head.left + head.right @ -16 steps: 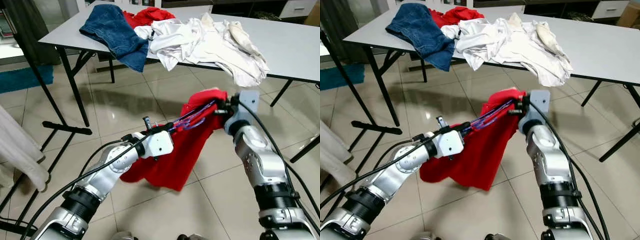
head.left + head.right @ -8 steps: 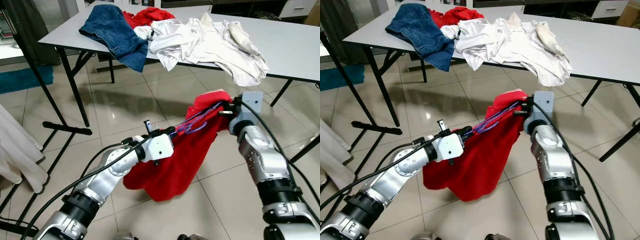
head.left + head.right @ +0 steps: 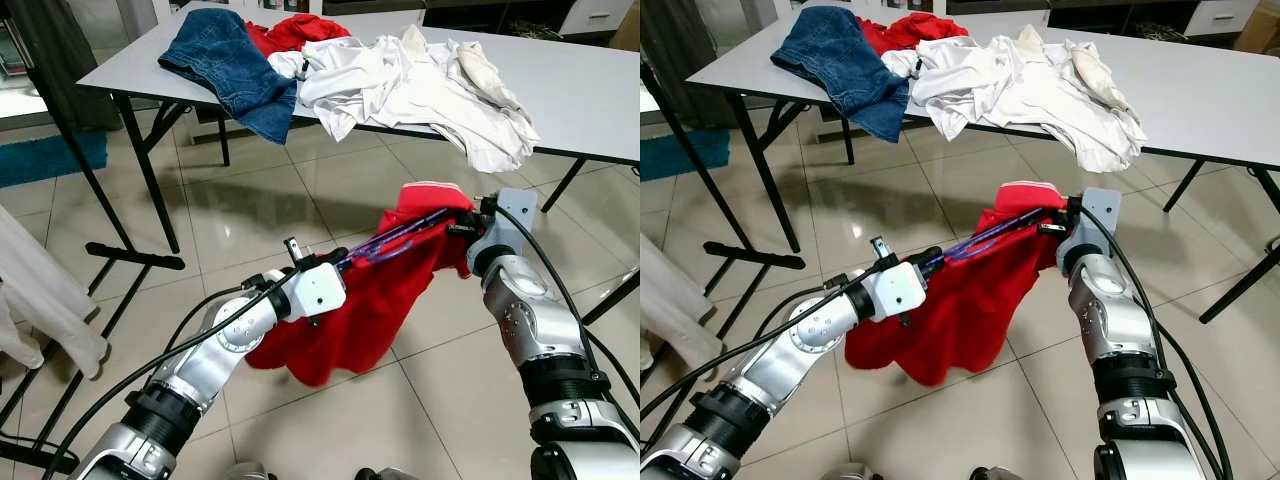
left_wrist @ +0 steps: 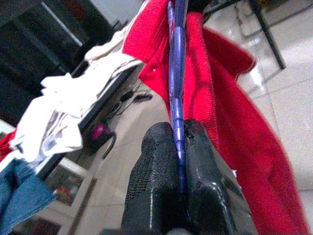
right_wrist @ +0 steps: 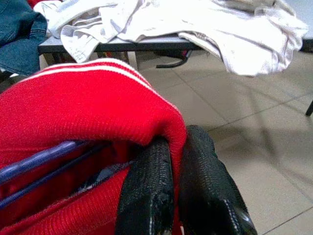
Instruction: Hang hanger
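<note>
Purple hanger (image 3: 400,236) w/ red garment (image 3: 375,300) draped on it hangs low over the tile floor (image 3: 250,215), in front of the table (image 3: 580,90) — between both arms. Left gripper (image 4: 179,161) clamps the hanger's rod at one end; right gripper (image 5: 178,166) is pinched on the garment's red collar edge at the other end.

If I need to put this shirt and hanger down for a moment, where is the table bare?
The table's right end, beyond the white clothes, is bare, as is a narrow strip along the near-left edge by the jeans. The middle is crowded with piled clothes. Both the left gripper and right gripper are shut on the load.
</note>
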Robot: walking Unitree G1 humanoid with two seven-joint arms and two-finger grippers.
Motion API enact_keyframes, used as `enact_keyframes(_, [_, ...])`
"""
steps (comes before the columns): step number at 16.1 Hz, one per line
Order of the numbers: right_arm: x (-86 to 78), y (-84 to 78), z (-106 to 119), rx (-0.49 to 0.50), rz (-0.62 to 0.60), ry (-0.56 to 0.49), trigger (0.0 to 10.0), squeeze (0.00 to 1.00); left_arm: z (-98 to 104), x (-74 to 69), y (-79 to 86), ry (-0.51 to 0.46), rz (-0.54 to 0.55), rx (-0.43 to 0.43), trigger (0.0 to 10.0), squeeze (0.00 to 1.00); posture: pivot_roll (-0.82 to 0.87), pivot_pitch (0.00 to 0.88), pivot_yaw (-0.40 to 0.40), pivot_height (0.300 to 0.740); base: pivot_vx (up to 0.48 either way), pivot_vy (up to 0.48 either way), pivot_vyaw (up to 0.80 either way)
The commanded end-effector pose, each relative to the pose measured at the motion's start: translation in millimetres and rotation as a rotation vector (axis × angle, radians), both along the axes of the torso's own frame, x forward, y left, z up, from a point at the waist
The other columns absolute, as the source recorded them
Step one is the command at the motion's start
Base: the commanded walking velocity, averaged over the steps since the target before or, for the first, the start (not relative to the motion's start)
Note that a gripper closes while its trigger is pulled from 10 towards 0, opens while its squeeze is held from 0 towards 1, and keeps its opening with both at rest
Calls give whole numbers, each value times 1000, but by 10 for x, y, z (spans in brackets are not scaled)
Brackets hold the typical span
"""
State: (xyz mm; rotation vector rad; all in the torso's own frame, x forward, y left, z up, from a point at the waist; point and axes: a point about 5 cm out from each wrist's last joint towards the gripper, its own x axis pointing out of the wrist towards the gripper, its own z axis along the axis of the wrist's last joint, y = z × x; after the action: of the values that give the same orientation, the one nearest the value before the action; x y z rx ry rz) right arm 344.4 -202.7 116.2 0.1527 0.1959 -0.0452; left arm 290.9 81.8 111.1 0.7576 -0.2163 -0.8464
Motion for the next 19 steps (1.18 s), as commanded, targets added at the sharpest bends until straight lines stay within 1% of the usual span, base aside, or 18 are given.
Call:
enact_keyframes(1, [-101,-741,81,13,-332,24,0,0,-33,-21,248,14,35,-13,0,0,220,28,-14,740,0,0,0])
enact_keyframes(4, [-143,-736,-58,51,-346,84,0,0,-17,-86,164,17,-22,-49,0,0,220,28,-14,740,0,0,0])
enact_keyframes(7, [-128,-728,-65,56,-328,98,0,0,-52,-112,183,34,-39,-36,0,0,222,31,-14,740,0,0,0])
enact_keyframes(10, [-114,-732,-70,53,-303,118,0,0,-31,-99,199,24,-40,-38,0,0,224,29,-16,740,0,0,0])
enact_keyframes(12, [-117,-741,-83,54,-308,124,0,0,-23,-96,198,21,-40,-42,0,0,224,28,-16,740,0,0,0])
enact_keyframes(13, [-144,-840,-77,29,-376,119,0,0,-8,-86,202,12,-33,-46,0,0,226,27,-17,740,0,0,0])
enact_keyframes(14, [-158,-886,-76,16,-403,121,0,0,0,-78,211,7,-22,-49,0,0,226,27,-17,740,0,0,0])
enact_keyframes(15, [-159,-891,-75,9,-393,124,0,0,11,-56,232,-2,1,-50,0,0,226,26,-17,740,0,0,0])
enact_keyframes(16, [-131,-765,-104,25,-280,142,0,0,46,3,273,-28,53,-57,0,0,224,25,-17,740,0,0,0])
enact_keyframes(17, [-110,-582,-134,46,-149,156,0,0,85,53,293,-53,90,-69,0,0,224,25,-16,740,0,0,0])
enact_keyframes(18, [-111,-424,-151,54,-54,157,0,0,123,88,296,-74,113,-83,0,0,223,24,-17,740,0,0,0])
enact_keyframes(19, [-115,-334,-156,53,-4,150,0,0,148,109,298,-85,128,-96,0,0,222,22,-17,740,0,0,0])
